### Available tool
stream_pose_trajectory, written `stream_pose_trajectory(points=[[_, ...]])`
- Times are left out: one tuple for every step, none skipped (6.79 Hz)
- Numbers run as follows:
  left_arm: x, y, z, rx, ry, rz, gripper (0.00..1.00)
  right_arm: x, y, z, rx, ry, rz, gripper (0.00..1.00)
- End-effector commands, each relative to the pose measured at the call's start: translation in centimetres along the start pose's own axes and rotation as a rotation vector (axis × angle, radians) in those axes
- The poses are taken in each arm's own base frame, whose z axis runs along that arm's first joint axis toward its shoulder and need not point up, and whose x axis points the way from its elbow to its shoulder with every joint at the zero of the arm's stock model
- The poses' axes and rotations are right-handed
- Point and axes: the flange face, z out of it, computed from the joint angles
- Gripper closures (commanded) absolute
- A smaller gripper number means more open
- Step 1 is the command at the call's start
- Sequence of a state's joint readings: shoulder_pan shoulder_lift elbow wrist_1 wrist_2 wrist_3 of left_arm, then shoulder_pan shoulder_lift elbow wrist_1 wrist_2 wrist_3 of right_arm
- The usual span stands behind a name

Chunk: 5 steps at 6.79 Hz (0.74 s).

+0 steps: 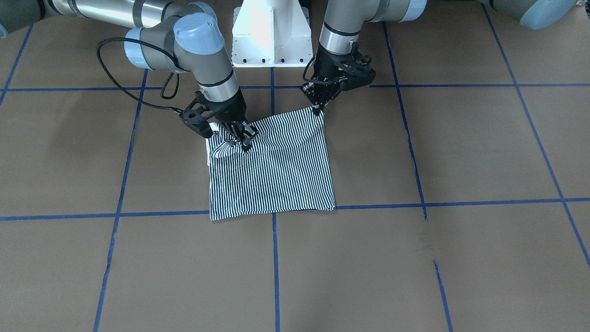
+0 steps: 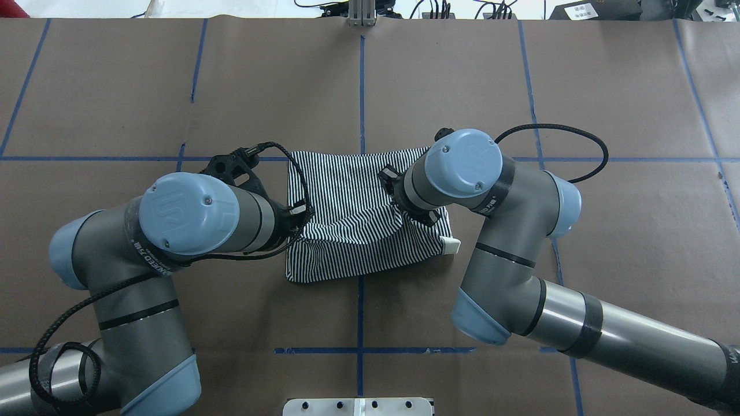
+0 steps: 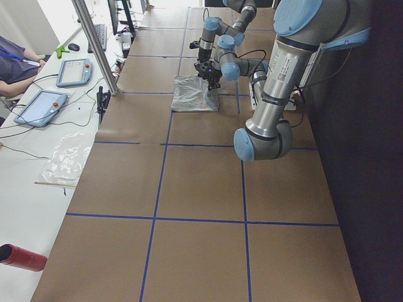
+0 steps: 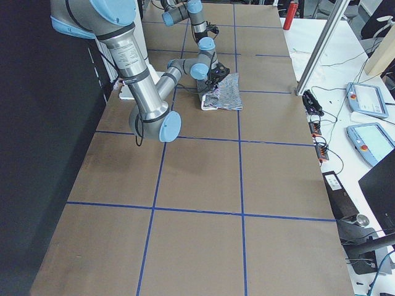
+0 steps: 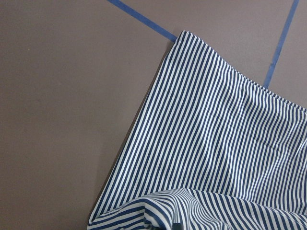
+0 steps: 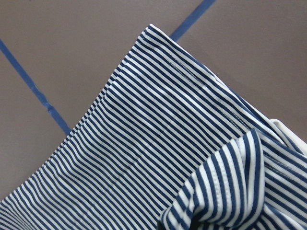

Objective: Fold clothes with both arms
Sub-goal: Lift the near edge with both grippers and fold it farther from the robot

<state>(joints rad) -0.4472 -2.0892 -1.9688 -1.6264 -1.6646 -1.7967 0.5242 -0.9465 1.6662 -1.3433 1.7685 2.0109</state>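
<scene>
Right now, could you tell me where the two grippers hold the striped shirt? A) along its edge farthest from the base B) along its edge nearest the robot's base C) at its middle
B: the left gripper pinches a corner and the right gripper bunches cloth on the striped shirt's edge facing the white pedestal base.

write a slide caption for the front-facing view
Left arm's fingers and right arm's fingers pinch the striped shirt's robot-side edge on the table.
</scene>
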Motion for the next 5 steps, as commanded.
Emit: stream_pose_trajectory(points=[[0.1,-0.8,0.7,0.013,-0.005,-0.010,1.00,-1.2,-1.3,1.7,0.022,0.001,0.006,1.00],[2.2,-3.7,2.0,0.046,0.035,-0.049,1.00,-3.7,-2.1,2.5,0.044,0.005,-0.003,1.00],[4.8,-9.9,5.8,0.119,0.034,-0.137,1.00,-7.7,-4.7,3.9,0.089,0.025,0.030,1.00],[5.1,-18.3,8.3,0.204,0.021,-0.126,0.02,-10.2,-7.8,4.6,0.131,0.043,0.054,0.01],[4.4,-25.0,6.2,0.225,0.013,-0.092,0.00,-11.2,-10.8,3.2,0.155,0.032,0.027,0.00]])
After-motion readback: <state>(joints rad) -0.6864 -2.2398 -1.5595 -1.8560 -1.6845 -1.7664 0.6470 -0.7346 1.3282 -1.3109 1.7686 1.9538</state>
